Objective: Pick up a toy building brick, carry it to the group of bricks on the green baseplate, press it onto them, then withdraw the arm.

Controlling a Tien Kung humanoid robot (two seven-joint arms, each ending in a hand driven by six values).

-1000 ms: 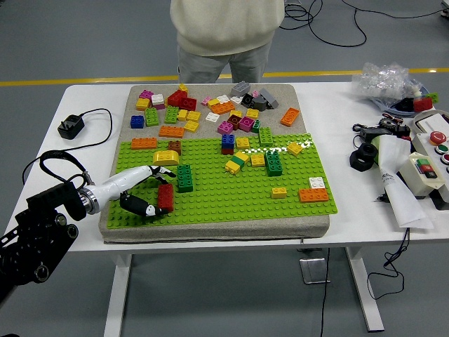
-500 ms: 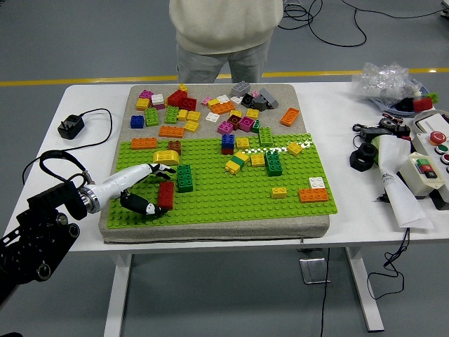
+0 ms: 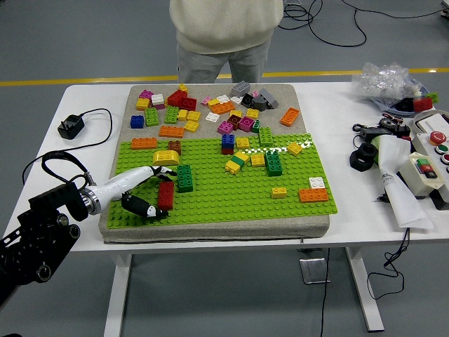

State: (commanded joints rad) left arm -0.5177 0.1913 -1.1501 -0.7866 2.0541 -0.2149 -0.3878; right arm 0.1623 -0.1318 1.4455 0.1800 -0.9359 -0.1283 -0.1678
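Note:
My left hand (image 3: 161, 191) reaches in from the lower left over the green baseplate (image 3: 231, 200). Its white fingers (image 3: 144, 175) stretch out above a red brick (image 3: 167, 196), their dark tips next to a dark green brick (image 3: 184, 177). The thumb's tip lies low at the red brick's near end. The red brick stands upright on the baseplate, and the fingers are spread, not closed around it. More bricks sit on the plate: a yellow one (image 3: 165, 156), a green stack (image 3: 273, 163) and an orange one (image 3: 313, 194). The right arm does not show.
Several loose bricks (image 3: 210, 109) lie on the grey mat behind the baseplate. A person (image 3: 226, 35) stands at the far side. A black charger (image 3: 71, 127) with its cable lies at the left. A control box (image 3: 424, 172), paper and black parts lie at the right.
Almost nothing differs. My left hand stays beside the red brick, shifting only a few pixels, and the brick keeps its place on the baseplate.

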